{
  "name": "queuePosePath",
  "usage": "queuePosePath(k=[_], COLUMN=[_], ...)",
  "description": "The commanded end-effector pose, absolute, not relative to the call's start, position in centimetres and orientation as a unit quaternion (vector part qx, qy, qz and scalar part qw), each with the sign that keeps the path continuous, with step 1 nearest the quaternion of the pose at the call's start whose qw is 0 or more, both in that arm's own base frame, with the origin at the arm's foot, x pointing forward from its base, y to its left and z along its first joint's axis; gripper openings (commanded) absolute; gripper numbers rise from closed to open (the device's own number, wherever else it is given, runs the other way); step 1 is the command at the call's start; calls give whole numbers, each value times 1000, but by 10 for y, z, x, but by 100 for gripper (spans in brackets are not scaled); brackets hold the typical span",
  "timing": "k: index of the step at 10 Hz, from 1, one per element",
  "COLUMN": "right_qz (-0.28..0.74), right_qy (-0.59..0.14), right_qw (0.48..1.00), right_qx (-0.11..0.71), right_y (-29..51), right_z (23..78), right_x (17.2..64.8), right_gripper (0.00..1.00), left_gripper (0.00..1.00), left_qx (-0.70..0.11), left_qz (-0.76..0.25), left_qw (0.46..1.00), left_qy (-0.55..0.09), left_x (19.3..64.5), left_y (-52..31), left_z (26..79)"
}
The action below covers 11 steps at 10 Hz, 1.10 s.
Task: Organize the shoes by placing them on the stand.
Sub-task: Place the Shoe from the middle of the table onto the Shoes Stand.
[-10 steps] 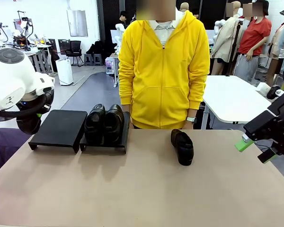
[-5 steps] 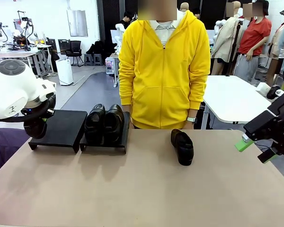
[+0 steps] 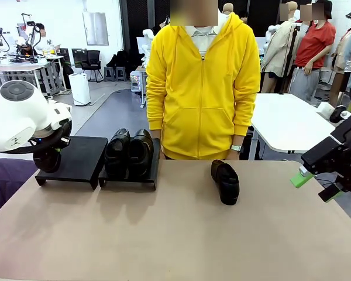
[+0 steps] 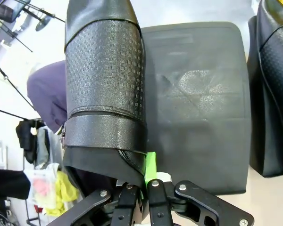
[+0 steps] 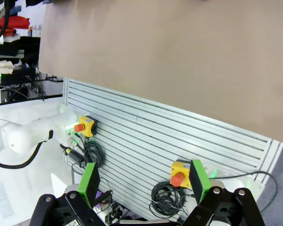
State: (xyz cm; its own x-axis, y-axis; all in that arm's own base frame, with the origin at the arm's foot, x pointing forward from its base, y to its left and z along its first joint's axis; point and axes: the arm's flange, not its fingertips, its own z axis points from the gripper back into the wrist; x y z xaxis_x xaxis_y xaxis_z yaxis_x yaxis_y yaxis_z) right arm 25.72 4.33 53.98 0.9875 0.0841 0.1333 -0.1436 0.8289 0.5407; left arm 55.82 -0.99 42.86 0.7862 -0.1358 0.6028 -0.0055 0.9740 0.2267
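My left gripper [image 4: 145, 165] is shut on the heel rim of a glossy black shoe [image 4: 104, 80], which hangs over the left edge of the stand's bare left section [image 4: 198, 108]. From the front, this shoe [image 3: 45, 161] shows dark beneath the left wrist, over that section [image 3: 82, 155]. Two shoes [image 3: 128, 153] stand side by side on the stand's right section. Another shoe [image 3: 225, 181] lies on the table in front of the person. At the table's right edge my right gripper [image 3: 316, 186] hangs open with nothing between its fingers; in its own view it [image 5: 145, 181] looks past the table edge.
A person in a yellow hoodie [image 3: 202, 82] stands at the far side, arms down. The tan table [image 3: 175, 234] is bare in front. Under the table edge, a slatted metal panel [image 5: 170, 136] carries yellow boxes with red buttons and cables. A purple cloth [image 3: 6, 175] lies at the left.
My left arm has moved down and to the right with the shoe, closer over the stand's left section. The right arm and the other shoes have not moved.
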Motion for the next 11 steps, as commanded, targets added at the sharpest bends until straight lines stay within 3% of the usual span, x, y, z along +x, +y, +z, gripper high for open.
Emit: queuePosePath(k=[1, 2, 3, 4, 11], right_qz=[70, 70, 70, 70, 70], right_qy=[-55, -55, -55, -55, -55], right_qw=[952, 952, 952, 952, 952], right_qx=[294, 294, 294, 294, 294], right_y=[42, 42, 42, 42, 42], right_z=[541, 541, 541, 541, 541], right_x=[258, 258, 258, 258, 258], right_gripper=[100, 100, 100, 100, 100], left_gripper=[0, 15, 65, 100, 100], left_qx=[112, 111, 111, 113, 117], left_qz=[-34, -33, -33, -33, -12], left_qw=[937, 937, 938, 939, 936], left_qy=[-328, -329, -326, -323, -331], left_x=[564, 564, 564, 564, 550], left_y=[-13, -12, -12, -12, -13], left_z=[431, 431, 430, 430, 454])
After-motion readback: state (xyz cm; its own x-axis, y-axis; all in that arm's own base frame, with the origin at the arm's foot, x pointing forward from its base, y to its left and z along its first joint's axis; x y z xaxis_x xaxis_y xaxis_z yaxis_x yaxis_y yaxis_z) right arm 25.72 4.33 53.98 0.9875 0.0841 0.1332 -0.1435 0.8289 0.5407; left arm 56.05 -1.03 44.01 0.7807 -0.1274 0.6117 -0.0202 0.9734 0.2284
